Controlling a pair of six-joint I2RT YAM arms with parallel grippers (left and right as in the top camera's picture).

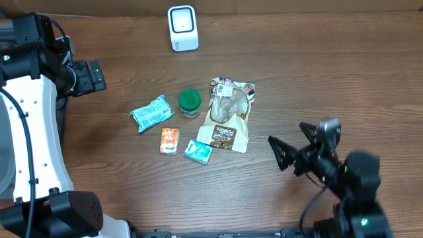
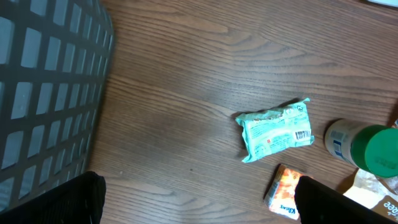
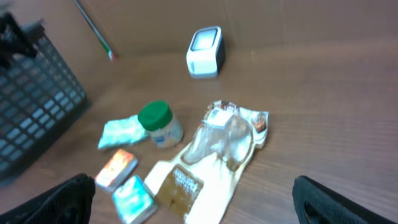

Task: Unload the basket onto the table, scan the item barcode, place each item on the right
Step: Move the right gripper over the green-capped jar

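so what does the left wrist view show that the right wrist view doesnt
Only left wrist: the barcode printed on the teal packet, sharp enough to make out. Only right wrist: the small blue-green pack. Both: the white scanner, the teal packet, green-lidded jar, orange packet and dark basket.

One white boxy scanner, one green-lidded jar, one clear-and-brown plastic pouch, one mint foil packet, one small orange packet, one teal tissue pack, one dark mesh basket.
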